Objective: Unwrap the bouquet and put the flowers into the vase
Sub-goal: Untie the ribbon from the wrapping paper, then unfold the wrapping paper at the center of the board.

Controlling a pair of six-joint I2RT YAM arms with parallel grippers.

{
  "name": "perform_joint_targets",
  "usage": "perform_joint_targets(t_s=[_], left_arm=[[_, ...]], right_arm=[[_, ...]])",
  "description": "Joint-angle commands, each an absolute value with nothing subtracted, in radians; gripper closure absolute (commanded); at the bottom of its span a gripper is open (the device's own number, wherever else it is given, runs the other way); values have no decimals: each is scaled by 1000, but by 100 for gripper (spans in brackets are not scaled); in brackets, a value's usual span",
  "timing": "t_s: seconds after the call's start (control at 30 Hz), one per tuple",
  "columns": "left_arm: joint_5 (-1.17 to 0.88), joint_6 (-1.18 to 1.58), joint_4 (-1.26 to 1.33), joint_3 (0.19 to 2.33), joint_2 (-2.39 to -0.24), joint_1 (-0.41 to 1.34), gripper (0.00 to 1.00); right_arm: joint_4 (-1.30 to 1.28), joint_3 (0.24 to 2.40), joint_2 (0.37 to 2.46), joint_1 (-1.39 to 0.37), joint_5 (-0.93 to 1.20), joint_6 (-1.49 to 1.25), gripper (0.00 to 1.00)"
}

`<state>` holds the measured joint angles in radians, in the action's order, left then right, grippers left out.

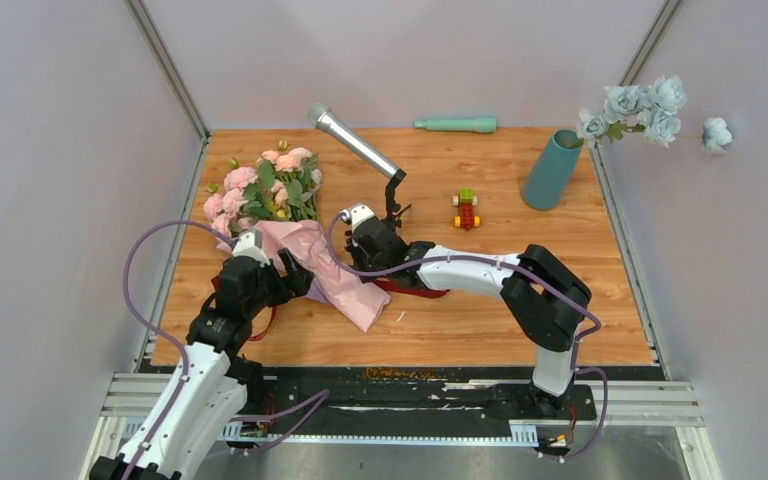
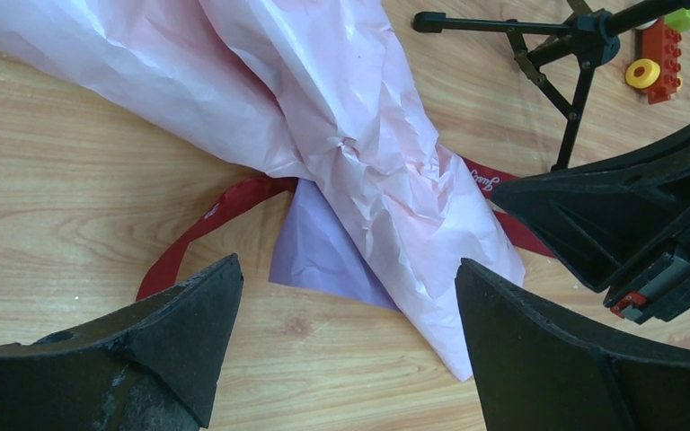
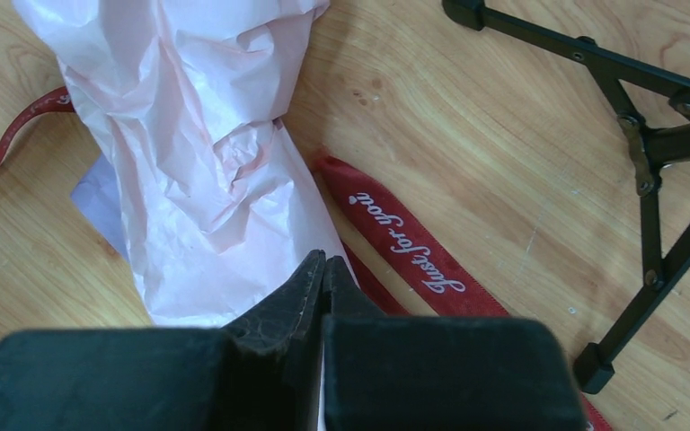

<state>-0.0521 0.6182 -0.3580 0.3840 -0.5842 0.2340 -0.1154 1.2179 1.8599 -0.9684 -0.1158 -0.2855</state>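
Right wrist, red ribbon [image 3: 409, 247] lettered "Just for you", beside pink wrap [image 3: 207, 162]

1. One bouquet [image 1: 265, 190] is lying on the table; its roses are bunching too tightly to count.
2. Two sheets of wrapping paper are showing: one pink sheet [image 2: 350, 117] and one lilac sheet [image 2: 319, 251].
3. One dark red ribbon [image 3: 404, 242] is trailing from under the paper.
4. One vase [image 1: 552, 168] is standing.
5. Five pale blue blooms [image 1: 650, 110] are showing on one spray.
6. One microphone [image 1: 352, 140] is sitting on one tripod stand [image 1: 395, 205].
7. One mint-green rod [image 1: 457, 125] is lying.
8. One toy car [image 1: 466, 209] is sitting.
9. Two arms are reaching in, carrying two grippers: the left gripper [image 2: 346, 314] and the right gripper [image 3: 323, 269].
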Motion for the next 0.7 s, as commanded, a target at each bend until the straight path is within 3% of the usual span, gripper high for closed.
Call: perform_joint_targets(t_s=[0.0, 0.1, 0.27, 0.33, 0.47, 0.67], left_arm=[[-57, 598, -347, 381, -584, 229, 4], [-80, 618, -316, 361, -595, 229, 4], [-129, 667, -224, 330, -636, 229, 7], [-140, 674, -206, 329, -655, 229, 12], [-146, 683, -159, 318, -682, 229, 20], [-165, 725, -46, 290, -745, 229, 21]], right_arm=[[-97, 1197, 1816, -952, -146, -267, 100], [-92, 1161, 1794, -943, -123, -261, 95], [-22, 1074, 1750, -907, 41, -244, 71], [14, 1052, 1738, -897, 115, -231, 62], [60, 1034, 1746, -866, 241, -229, 53], [96, 1049, 1788, -834, 361, -223, 41]])
